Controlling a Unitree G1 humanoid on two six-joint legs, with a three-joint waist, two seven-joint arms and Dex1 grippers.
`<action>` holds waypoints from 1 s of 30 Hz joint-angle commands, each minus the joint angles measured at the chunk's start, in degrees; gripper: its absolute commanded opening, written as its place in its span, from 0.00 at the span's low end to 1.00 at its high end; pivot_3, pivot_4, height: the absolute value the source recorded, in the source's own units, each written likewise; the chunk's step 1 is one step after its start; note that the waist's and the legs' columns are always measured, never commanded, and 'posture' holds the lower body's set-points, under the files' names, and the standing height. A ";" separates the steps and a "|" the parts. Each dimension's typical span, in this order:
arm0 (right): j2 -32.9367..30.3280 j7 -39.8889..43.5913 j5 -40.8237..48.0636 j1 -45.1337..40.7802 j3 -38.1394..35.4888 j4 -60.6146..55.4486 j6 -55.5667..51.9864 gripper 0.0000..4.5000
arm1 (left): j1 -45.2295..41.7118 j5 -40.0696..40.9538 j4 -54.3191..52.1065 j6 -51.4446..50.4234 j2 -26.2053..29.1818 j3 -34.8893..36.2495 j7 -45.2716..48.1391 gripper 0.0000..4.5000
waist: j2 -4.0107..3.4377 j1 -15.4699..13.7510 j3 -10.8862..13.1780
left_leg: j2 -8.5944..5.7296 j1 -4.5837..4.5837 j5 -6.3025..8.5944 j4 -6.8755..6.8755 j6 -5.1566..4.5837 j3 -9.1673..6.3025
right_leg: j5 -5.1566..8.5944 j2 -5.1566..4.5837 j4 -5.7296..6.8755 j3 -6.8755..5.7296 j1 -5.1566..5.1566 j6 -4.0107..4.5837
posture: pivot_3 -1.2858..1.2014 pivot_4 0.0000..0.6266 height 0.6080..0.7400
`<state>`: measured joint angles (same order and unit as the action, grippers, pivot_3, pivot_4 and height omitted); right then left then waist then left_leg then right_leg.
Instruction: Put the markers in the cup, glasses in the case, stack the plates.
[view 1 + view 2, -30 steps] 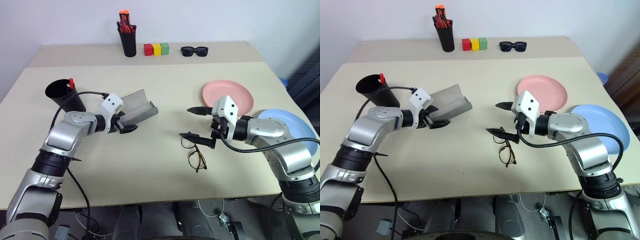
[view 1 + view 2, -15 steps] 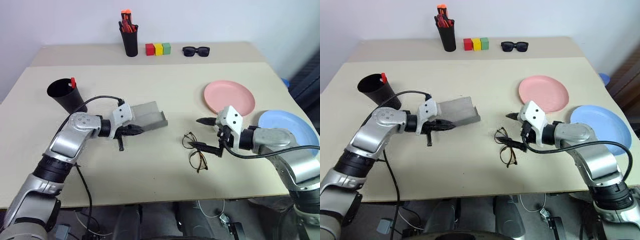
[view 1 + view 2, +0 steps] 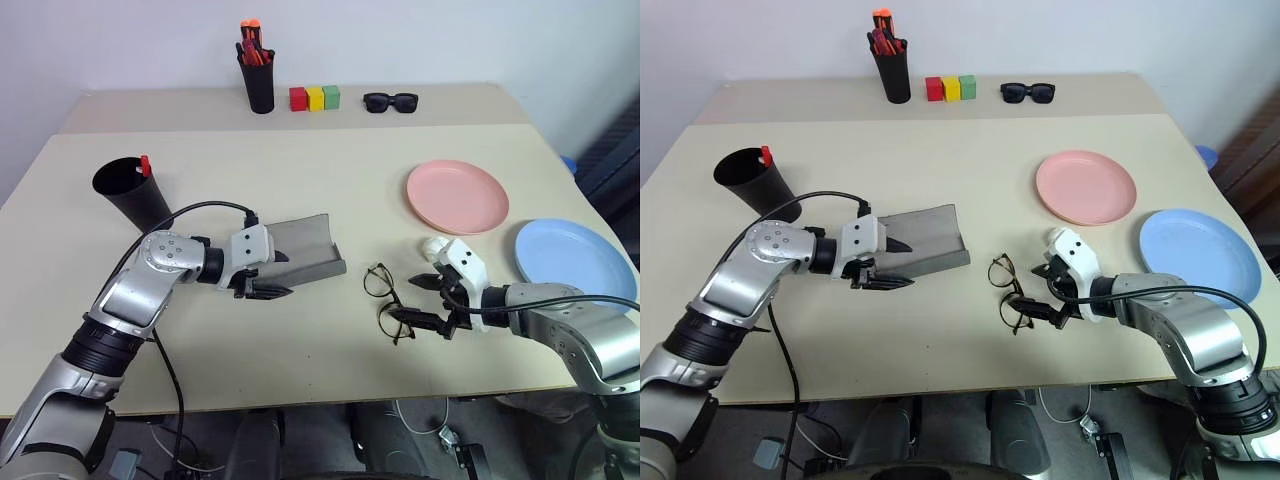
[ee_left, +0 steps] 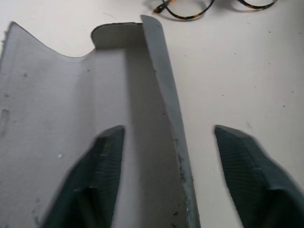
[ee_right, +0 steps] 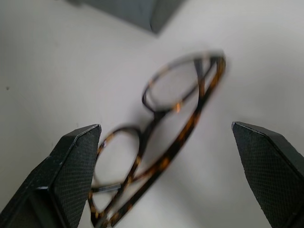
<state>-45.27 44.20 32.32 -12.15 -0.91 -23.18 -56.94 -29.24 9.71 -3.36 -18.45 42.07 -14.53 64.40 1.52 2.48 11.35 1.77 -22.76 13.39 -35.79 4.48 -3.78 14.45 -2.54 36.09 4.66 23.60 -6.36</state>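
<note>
Both grippers sit open mid-frame: left gripper (image 3: pixel 268 283) straddles the open grey case's (image 3: pixel 305 258) edge, right gripper (image 3: pixel 422 302) just beside the glasses (image 3: pixel 385 298).

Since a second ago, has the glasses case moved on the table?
Yes. The open grey case has slid away from the black cup and now lies closer to the glasses.

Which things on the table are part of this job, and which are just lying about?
Job: black cup with a red-capped marker, grey case, wire glasses, pink plate, blue plate.
Lying about: pen holder with orange pens, three coloured blocks, black sunglasses.
</note>
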 commanded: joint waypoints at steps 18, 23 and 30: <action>3.54 -5.00 2.16 -3.37 0.50 0.07 -4.21 0.01 | 22.04 1.69 -18.26 -4.99 7.04 17.21 -10.26 0.65 | -0.01 0.15 0.00 | 0.01 -0.01 0.02 -0.06 -0.03 0.02 | 0.00 -0.02 0.00 0.00 0.02 0.01 | 0.52 0.24 1.00; 0.95 -2.31 0.92 -3.05 0.66 -0.96 -0.35 0.06 | 24.52 2.05 -19.98 -5.26 7.17 17.54 -11.17 0.65 | -0.01 -0.06 0.00 | 0.02 -0.04 0.03 -0.08 -0.05 0.03 | 0.00 -0.02 0.00 0.00 0.04 0.01 | 0.52 0.24 1.00; 1.24 -3.61 1.86 -3.64 -0.54 -0.34 -2.64 0.74 | 26.19 4.76 -24.72 -6.08 6.05 15.64 -10.48 0.65 | -0.01 0.01 0.00 | 0.02 -0.08 0.04 -0.10 -0.06 0.02 | 0.00 -0.02 0.00 -0.01 0.05 0.02 | 0.52 0.24 1.00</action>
<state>-43.87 40.76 33.44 -15.23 0.20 -23.17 -58.93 -3.38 13.18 -25.35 -24.58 48.37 1.20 53.64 1.51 2.49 11.35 1.79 -22.84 13.43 -35.89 4.42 -3.75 14.45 -2.56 36.09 4.66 23.66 -6.34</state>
